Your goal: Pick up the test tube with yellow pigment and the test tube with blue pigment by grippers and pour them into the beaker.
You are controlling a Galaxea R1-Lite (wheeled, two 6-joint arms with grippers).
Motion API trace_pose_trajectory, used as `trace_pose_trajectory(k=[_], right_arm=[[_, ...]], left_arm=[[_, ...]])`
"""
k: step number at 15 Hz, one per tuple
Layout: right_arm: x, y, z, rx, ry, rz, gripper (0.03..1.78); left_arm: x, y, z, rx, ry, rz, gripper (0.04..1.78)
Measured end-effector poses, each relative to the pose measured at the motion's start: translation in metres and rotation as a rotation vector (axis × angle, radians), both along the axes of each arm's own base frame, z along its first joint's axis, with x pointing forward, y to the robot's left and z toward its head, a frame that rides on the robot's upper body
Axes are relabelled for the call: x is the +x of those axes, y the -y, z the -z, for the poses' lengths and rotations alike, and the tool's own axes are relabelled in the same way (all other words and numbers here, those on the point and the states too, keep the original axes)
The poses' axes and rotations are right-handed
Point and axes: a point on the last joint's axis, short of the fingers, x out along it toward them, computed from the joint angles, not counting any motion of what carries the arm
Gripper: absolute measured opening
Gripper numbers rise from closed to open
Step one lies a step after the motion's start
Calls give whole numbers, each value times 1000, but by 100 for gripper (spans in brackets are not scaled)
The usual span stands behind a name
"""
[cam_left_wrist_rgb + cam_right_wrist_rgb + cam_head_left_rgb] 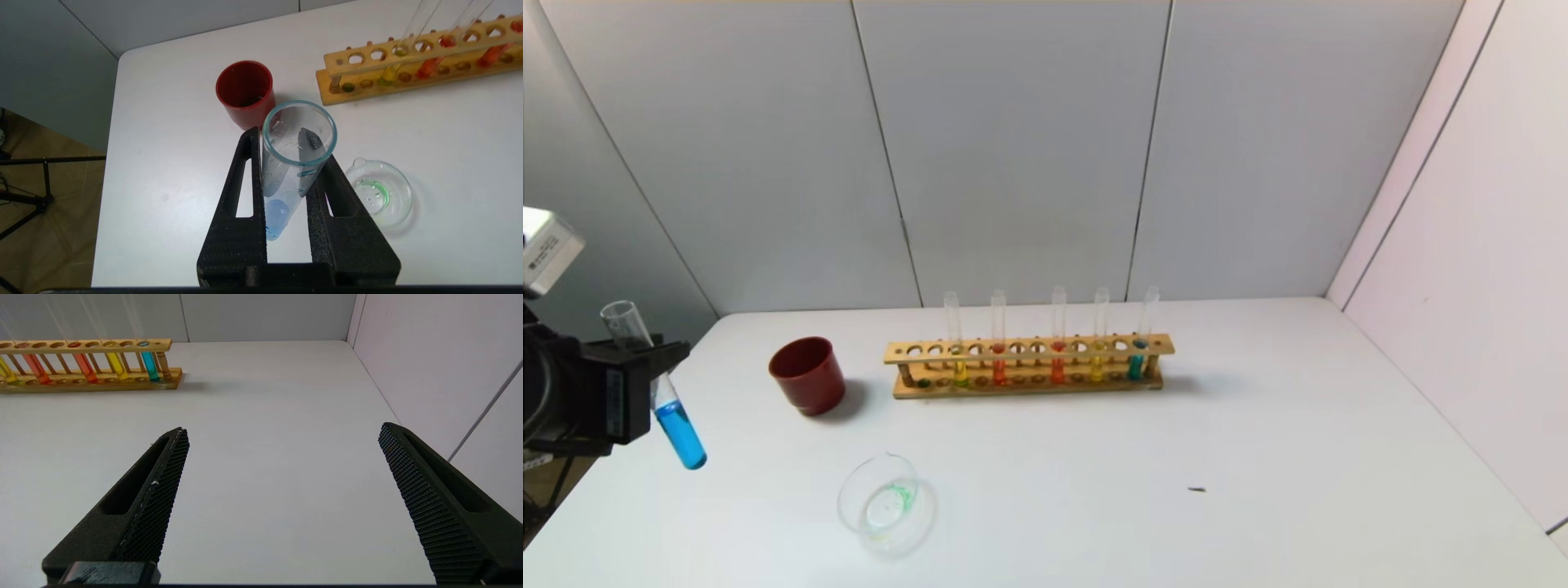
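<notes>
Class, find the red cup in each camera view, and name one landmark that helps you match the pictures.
Head view: the red cup stands left of centre, just left of the wooden rack, behind the beaker.
Left wrist view: the cup shows beyond the left end effector.
Right wrist view: not in it.
Shared landmark: the wooden rack, seen in all three views.

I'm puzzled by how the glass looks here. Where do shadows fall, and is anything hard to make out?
Head view: the red cup and rack cast soft shadows to their right; the beaker is faint against the white table. Left wrist view: the blue tube, held in the left gripper, looms large. Right wrist view: the right gripper is open; the tube tops above the rack fade out.
</notes>
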Motion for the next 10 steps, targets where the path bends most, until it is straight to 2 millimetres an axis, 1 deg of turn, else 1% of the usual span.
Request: trace_pose_trajectory(k=[2,5,8,10], right_arm=[[0,0,0,0,0,0,170],[0,0,0,0,0,0,170],[0,0,0,0,0,0,170],[0,0,0,0,0,0,170]], left_arm=[[-7,-2,11,38,-25,6,33],[-9,-3,19,95,-54,28,33],[-7,-2,29,172,-106,62,33],[-1,-2,35,209,-158,76,33]])
